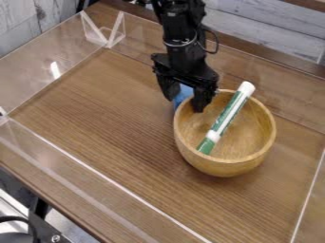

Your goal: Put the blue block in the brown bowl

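Bright, soft light fills the small, slightly grainy picture, leaving pale glare along the tabletop (89, 114)'s left edge and faint shading inside the bowl (225, 163).

On your table (95, 128): one bowl (229, 169), standing right of centre. Item, one tube (226, 119), lying in the bowl and leaning up over its far rim. Item, one block (181, 96), sitting beside the bowl's far left side. Item, one open-framed stand (105, 30), standing at the far left, well apart from the bowl.
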Motion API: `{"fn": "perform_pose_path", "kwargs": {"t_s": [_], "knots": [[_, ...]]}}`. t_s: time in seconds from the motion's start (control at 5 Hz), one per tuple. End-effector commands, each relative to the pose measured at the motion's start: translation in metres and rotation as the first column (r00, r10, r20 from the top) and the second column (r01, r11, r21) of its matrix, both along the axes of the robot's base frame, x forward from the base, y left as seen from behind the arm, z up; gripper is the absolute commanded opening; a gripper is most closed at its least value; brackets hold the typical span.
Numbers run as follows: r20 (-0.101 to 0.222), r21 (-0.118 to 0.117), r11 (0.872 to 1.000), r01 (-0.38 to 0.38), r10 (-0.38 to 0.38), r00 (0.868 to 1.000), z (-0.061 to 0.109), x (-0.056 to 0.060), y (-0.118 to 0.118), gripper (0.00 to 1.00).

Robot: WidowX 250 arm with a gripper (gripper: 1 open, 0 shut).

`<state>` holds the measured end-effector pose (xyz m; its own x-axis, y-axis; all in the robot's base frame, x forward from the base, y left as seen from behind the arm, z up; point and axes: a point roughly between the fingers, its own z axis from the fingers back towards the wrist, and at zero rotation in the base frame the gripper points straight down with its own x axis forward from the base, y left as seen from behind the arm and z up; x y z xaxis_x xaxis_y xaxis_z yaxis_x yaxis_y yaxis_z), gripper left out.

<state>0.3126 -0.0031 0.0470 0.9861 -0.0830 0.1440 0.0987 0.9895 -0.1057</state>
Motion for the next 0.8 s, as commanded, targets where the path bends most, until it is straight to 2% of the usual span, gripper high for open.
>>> {"fn": "perform_pose_path", "kwargs": {"t_s": [0.0,0.6], "knots": [[0.021,-0.011,1.0,0.023,-0.023,1.0,0.006,0.001,-0.012,1.0],[0.015,-0.02,1.0,0.021,-0.02,1.0,0.026,0.0,-0.015,1.0]]}}
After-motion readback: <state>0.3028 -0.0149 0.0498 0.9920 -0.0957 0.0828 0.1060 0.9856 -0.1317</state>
